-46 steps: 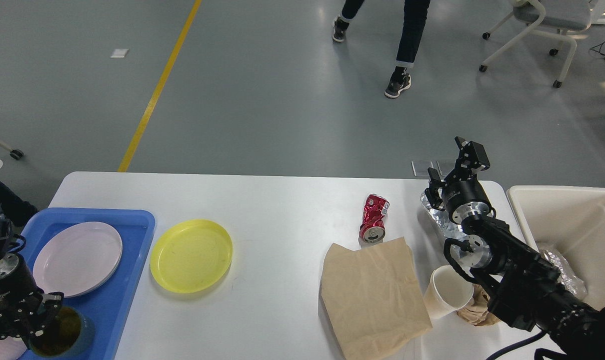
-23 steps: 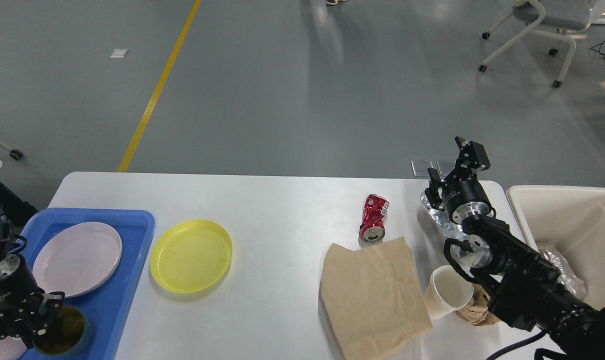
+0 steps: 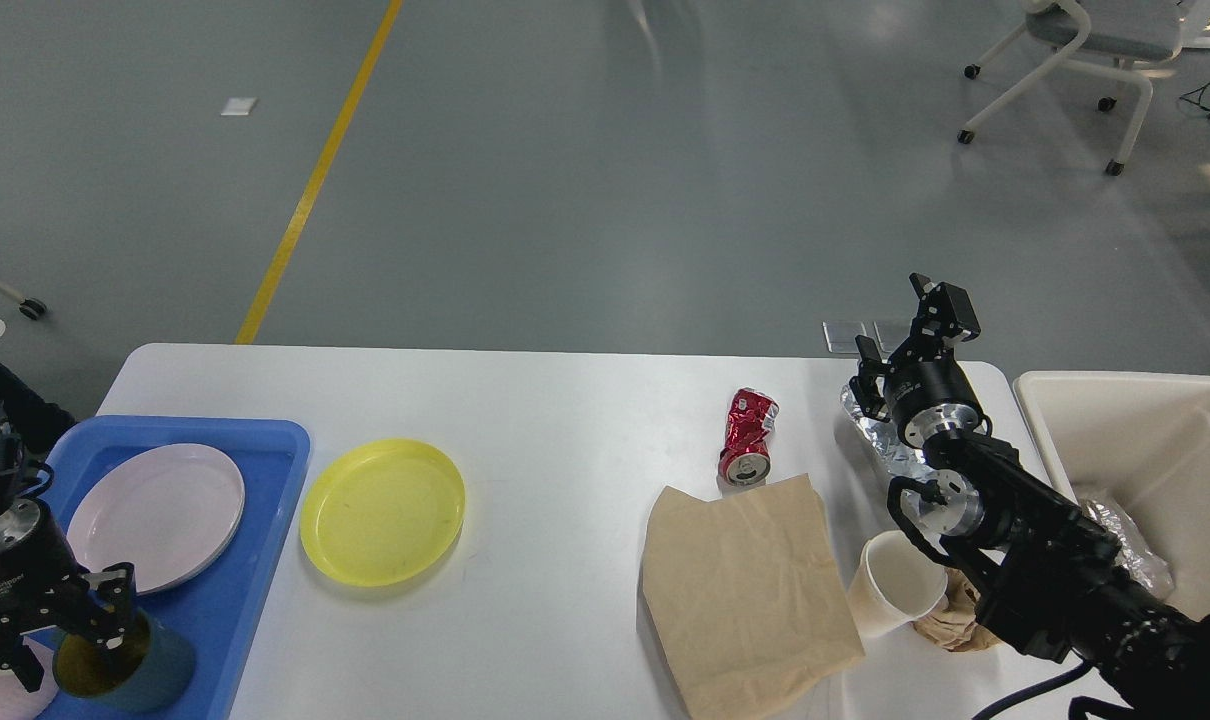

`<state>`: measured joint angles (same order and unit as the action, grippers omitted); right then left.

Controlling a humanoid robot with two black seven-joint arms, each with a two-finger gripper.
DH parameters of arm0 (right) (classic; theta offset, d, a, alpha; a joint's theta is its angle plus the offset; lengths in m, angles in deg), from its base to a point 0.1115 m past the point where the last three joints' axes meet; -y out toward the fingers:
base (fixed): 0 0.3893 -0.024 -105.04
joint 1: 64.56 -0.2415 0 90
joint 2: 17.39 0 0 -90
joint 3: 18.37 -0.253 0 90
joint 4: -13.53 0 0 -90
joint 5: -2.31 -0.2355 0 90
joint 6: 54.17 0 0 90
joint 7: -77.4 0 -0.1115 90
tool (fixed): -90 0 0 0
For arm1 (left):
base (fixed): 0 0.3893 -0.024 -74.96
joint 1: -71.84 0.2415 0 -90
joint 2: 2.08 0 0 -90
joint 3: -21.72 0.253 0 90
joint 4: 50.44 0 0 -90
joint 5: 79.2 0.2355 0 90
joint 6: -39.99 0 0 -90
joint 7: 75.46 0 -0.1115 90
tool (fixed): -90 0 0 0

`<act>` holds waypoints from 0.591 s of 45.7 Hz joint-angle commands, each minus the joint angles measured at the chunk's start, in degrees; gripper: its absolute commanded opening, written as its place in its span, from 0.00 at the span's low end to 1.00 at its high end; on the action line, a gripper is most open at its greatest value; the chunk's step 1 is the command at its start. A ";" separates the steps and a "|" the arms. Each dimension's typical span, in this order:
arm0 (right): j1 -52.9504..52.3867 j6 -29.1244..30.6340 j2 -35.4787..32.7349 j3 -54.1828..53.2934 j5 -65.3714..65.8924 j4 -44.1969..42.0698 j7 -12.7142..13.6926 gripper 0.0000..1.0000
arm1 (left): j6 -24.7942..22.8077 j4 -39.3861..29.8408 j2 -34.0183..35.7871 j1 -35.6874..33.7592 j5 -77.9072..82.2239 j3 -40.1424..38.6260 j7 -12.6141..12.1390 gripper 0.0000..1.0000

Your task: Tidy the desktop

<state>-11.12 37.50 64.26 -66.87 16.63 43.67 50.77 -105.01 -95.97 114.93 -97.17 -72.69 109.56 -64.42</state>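
The white worktop (image 3: 565, 420) stretches across the lower half of my view, beneath both of my arms. My left gripper (image 3: 90, 625) sits at the near left corner, over the blue tray (image 3: 255, 520); its fingers (image 3: 115, 590) pinch the rim of a dark teal cup (image 3: 125, 660) with a yellowish inside, which stands on the tray's near end. A pale pink plate (image 3: 155, 515) lies in the tray just beyond the cup, and a yellow plate (image 3: 382, 510) rests on the worktop just right of the tray.

My right gripper (image 3: 900, 335) hangs above the far right corner of the worktop, its fingers (image 3: 940, 305) spread and holding nothing. Crumpled foil (image 3: 880, 440) lies right under it. A crushed red can (image 3: 748, 437) lies to its left, touching the far edge of a brown paper bag (image 3: 750, 590). A white paper cup (image 3: 895, 595) lies tipped beside the bag, against a wad of brown paper (image 3: 950, 615). The cream bin (image 3: 1135, 450) stands off the worktop's right end.

Compared with a second ago, my left arm has shifted: the cup now sits more upright and further into view, showing its outer wall. My right arm has not moved, and the person who was walking across the floor (image 3: 605, 180) has gone.
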 commanded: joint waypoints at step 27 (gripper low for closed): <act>0.00 0.00 0.00 -0.01 0.00 0.01 0.00 1.00 | 0.00 -7.47 -9.86 -27.07 0.00 6.37 3.71 0.93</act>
<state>-11.12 37.50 64.26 -66.88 16.63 43.67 50.77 -105.01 -101.39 109.75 -118.65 -72.67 114.70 -63.46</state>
